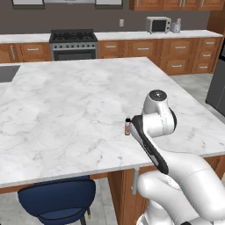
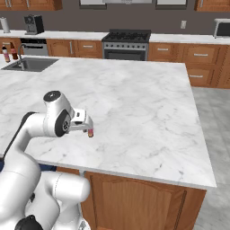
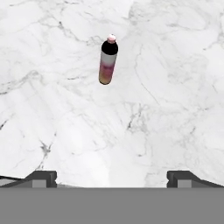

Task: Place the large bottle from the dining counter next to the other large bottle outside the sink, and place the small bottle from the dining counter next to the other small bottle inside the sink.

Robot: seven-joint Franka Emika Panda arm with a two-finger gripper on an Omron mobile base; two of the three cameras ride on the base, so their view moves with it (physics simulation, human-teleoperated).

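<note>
Nothing's crowding the small bottle (image 3: 108,60) on the marble dining counter (image 1: 66,110); the sink (image 2: 29,64) and two bottles (image 2: 9,52) are sitting way off at the upper left of the right base view. It's standing upright near the counter's front edge, cap pointing toward the top of the hand view. The gripper (image 3: 111,178) is hanging above it with fingers spread wide, gripping nothing.

Glossy grey-veined marble dining counter (image 1: 66,110)

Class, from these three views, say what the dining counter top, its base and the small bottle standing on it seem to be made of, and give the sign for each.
The dining counter: polished white marble or a look-alike, judging by its grey veins and smooth sheen.
Its base: reddish-brown wood, panelled, with a satin finish.
The small bottle: probably glass or plastic; it is smooth, with a dark upper part, pinkish band and pale cap. The rendering leaves it open.
</note>
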